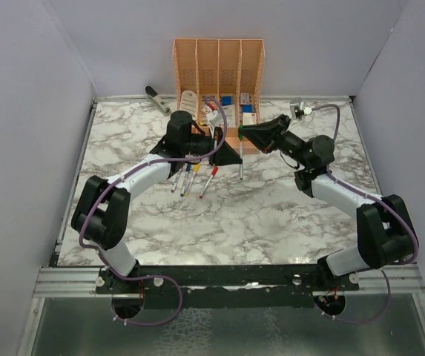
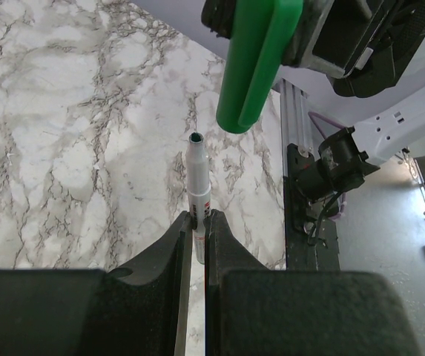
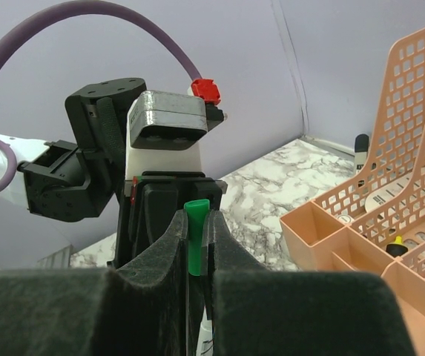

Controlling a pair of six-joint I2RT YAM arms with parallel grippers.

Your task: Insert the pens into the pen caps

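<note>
The green-tipped pen (image 2: 197,182) is pinched on its barrel by the left pincer (image 2: 199,217), whose fingers press in on it. A good length sticks out ahead of the fingertips, tip leading. The green cap (image 2: 257,67) hangs ahead of that tip and off to one side, near but not touching. The right pincer (image 3: 195,216) clamps the cap between its pads, with a short end showing beyond them.

The two axes do not line up, so the capping step looks not yet done. To do it well, I judge the cap should first be swung until its mouth faces the tip squarely. Then the two should be driven together slowly along the barrel's line, since the free length may pivot in the grip if pushed off-centre. Whether the cap's open end faces the pen I cannot tell.

Four other pens (image 1: 188,180) lie on the marble table (image 2: 64,148) below the left pincer, near its arm. A peach desk organiser (image 1: 219,59) stands beyond both pincers.
</note>
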